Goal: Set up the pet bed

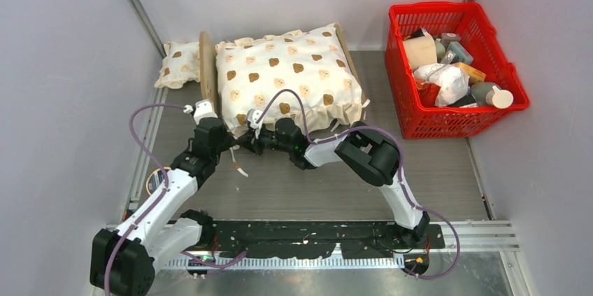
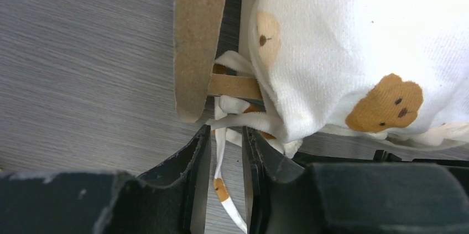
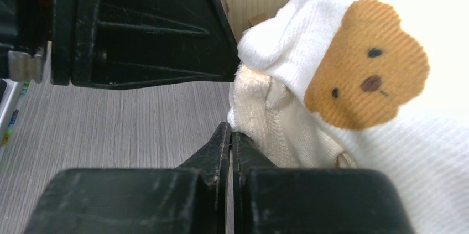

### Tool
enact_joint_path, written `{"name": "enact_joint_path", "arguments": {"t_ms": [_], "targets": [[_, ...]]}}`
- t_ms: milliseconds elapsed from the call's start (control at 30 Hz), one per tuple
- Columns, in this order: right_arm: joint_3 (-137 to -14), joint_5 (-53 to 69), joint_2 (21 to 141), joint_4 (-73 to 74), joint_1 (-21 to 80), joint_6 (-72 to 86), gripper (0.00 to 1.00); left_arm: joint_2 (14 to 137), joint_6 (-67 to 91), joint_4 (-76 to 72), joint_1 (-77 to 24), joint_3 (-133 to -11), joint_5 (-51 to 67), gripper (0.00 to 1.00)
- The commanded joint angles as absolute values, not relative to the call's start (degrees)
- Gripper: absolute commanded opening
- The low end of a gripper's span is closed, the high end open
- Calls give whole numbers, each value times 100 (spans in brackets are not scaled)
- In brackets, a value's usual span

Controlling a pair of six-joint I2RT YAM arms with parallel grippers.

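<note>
Left gripper (image 2: pixel 227 140) narrowly parted, tie (image 2: pixel 221 190) hanging loose between jaws. Right gripper (image 3: pixel 230 137) closed tight at cushion (image 3: pixel 420 151) corner; pinch uncertain. Pet bed (image 1: pixel 207 65) mid-worktop (image 1: pixel 315 184) beyond, beneath cushion. Risk: tie slips out, or a tug drags the light frame askew.

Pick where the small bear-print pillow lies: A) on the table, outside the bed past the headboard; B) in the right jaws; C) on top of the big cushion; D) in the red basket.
A: the small pillow lies on the table, on the far side of the pet bed's headboard from the cushion.
</note>
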State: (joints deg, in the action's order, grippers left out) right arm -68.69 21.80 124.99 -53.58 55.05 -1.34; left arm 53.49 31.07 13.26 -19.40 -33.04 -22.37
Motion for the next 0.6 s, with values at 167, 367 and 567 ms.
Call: {"name": "enact_joint_path", "arguments": {"t_ms": [167, 367, 567], "targets": [[-6947, 2229, 12404, -5685, 5511, -158, 5, 5787, 2481, 390, -1948, -3344, -2151, 30], [-6947, 2268, 12386, -5662, 5498, -186, 5, 5971, 2342, 153, -1951, -3355, -1803, 9], [-6933, 2410, 12416, -5697, 5476, -154, 5, 5347, 2451, 189, -1974, -3034, -1608, 0]]}}
